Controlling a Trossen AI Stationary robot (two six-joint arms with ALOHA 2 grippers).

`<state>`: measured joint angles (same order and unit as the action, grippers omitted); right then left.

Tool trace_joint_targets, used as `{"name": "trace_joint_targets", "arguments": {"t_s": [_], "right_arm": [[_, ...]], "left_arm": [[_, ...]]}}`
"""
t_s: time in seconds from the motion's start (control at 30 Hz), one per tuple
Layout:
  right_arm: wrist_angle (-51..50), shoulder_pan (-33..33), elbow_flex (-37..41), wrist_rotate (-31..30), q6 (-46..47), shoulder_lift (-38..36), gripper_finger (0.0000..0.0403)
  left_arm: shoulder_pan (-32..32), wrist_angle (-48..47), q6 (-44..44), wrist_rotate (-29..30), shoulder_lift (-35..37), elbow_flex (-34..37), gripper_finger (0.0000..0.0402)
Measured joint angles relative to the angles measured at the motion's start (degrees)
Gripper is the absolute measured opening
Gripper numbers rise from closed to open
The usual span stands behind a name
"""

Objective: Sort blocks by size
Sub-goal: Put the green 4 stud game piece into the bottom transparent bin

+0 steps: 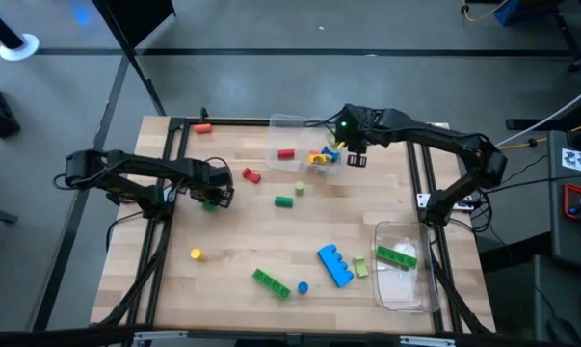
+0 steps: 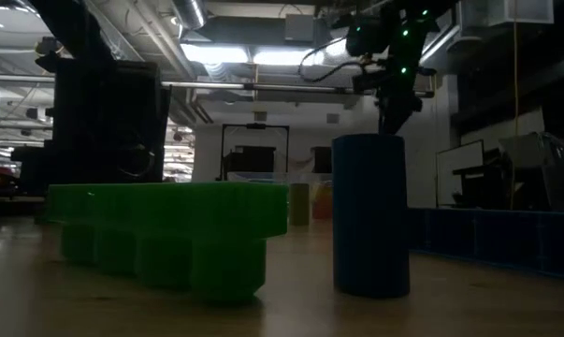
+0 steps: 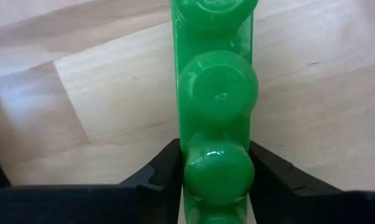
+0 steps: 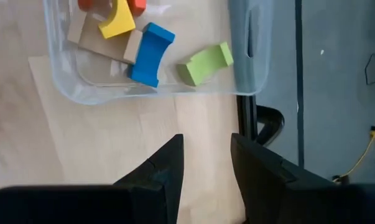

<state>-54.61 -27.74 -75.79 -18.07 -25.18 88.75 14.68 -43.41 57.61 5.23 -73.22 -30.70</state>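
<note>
My left gripper (image 1: 213, 197) points down at the table's left and is shut on a green studded brick (image 3: 217, 93) that lies on the wood; in the high view only a bit of the green brick (image 1: 210, 204) shows under it. My right gripper (image 4: 206, 168) hangs open with nothing between its fingers, above the table beside a clear container (image 4: 156, 93) at the far middle. That container holds yellow, blue, lime and red blocks (image 4: 151, 55). Other blocks lie loose on the table. My left gripper pinches the green brick's two long sides (image 3: 215, 177) between its two fingers (image 3: 165, 171), near one end of the brick. The fingers come from above, pointing down, and lie across it. The brick rests flat on the table, studs up.
A second clear container (image 1: 406, 275) at the near right holds a green brick (image 1: 398, 255). Loose on the table: a blue brick (image 1: 334, 265), a green brick (image 1: 271, 282), a yellow block (image 1: 196, 253), red blocks (image 1: 251, 175), a green block (image 1: 284, 201).
</note>
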Motion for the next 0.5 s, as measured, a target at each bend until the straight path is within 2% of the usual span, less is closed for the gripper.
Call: {"name": "trace_joint_targets", "arguments": {"t_s": [0.23,0.37,0.5], "right_arm": [[-4.4,0.0,0.0,1.2,4.1,-5.2,0.0133],[-7.4,0.0,0.0,1.8,6.7,-7.0,0.0133],[-9.4,0.0,0.0,6.2,8.4,-8.3,0.0133]], "left_arm": [[-0.1,5.2,-4.0,-7.6,3.7,0.1,0.0122],[-1.0,15.9,-6.4,-14.3,6.8,0.0,0.0122],[-3.4,29.5,-6.8,-18.5,8.8,0.0,0.0122]]}}
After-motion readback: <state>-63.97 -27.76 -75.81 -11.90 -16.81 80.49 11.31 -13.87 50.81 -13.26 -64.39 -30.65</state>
